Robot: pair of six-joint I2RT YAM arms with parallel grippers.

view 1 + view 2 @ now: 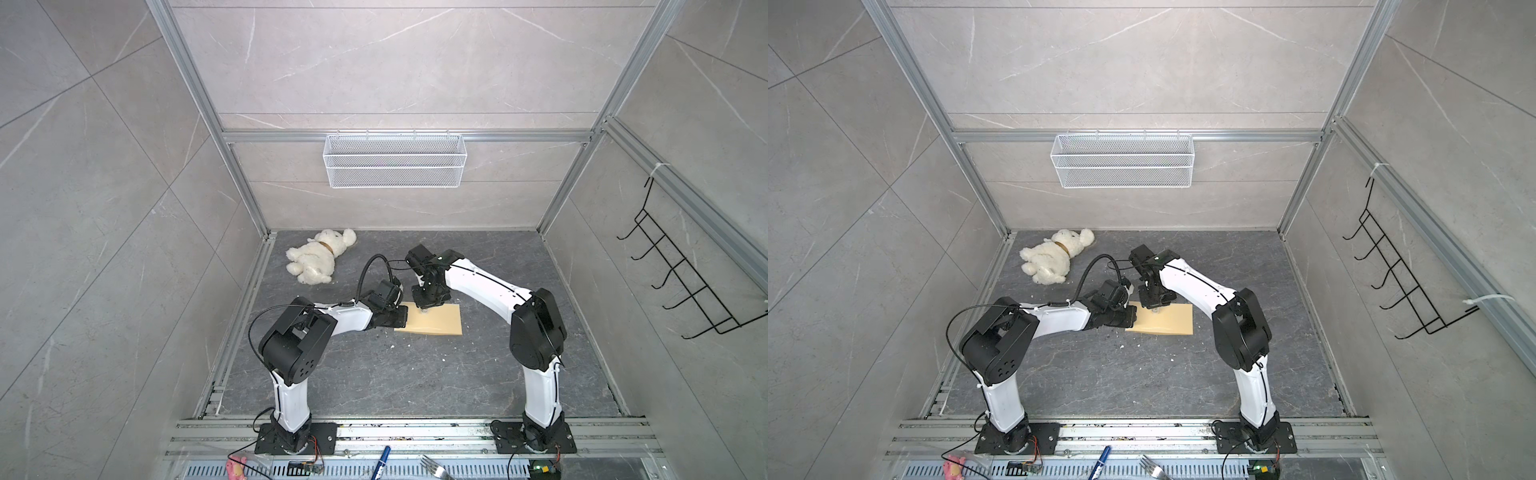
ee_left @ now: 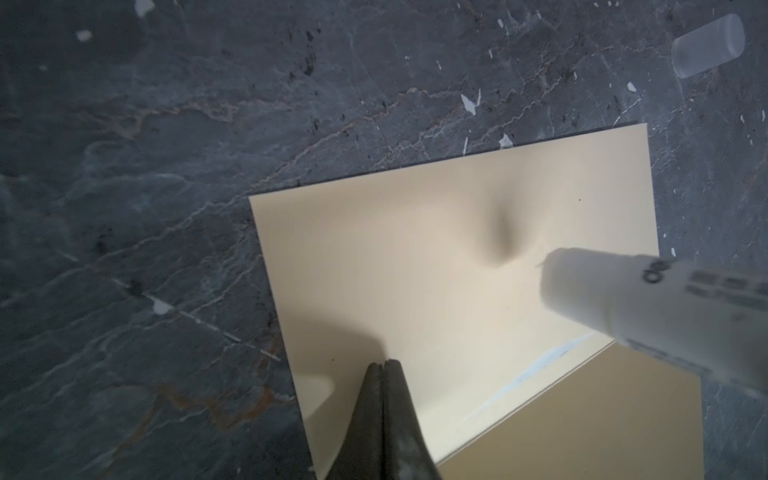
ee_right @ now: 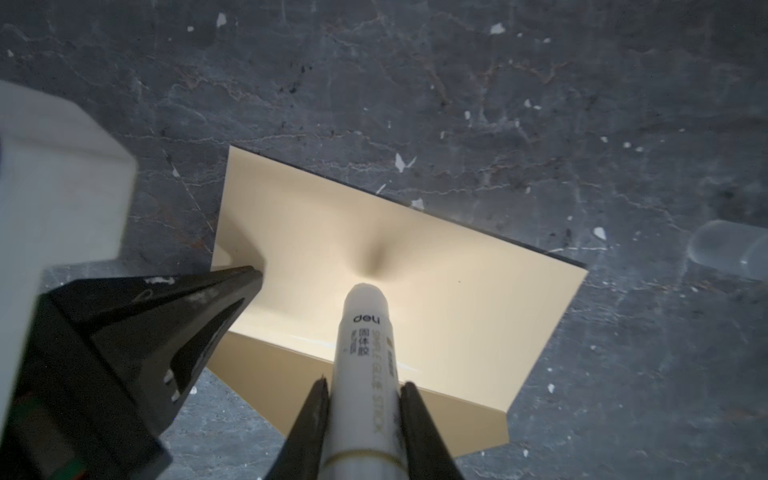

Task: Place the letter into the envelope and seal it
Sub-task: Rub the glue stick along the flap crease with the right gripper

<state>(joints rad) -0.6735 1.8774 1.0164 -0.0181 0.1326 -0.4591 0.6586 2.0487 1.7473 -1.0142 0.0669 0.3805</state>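
Note:
The yellow-tan envelope (image 1: 440, 322) (image 1: 1173, 320) lies flat on the dark stone table, near its middle. In the wrist views its pale panel (image 2: 415, 270) (image 3: 457, 270) meets a darker tan strip (image 2: 602, 415) along an edge with a whitish streak. My left gripper (image 1: 405, 319) (image 1: 1134, 316) (image 2: 384, 363) is shut, holding nothing, tips on the envelope's left end. My right gripper (image 1: 426, 307) (image 1: 1155, 308) (image 3: 363, 382) is shut on a white glue stick (image 3: 365, 332) (image 2: 623, 299), whose tip hovers just above the pale panel. The letter is hidden.
A clear cap (image 2: 706, 45) (image 3: 727, 249) lies on the table beside the envelope. A white plush bear (image 1: 320, 259) lies at the back left. A wire basket (image 1: 395, 160) hangs on the back wall, a hook rack (image 1: 685, 282) on the right. A pen (image 1: 382, 459) and fork (image 1: 434, 465) lie on the front rail.

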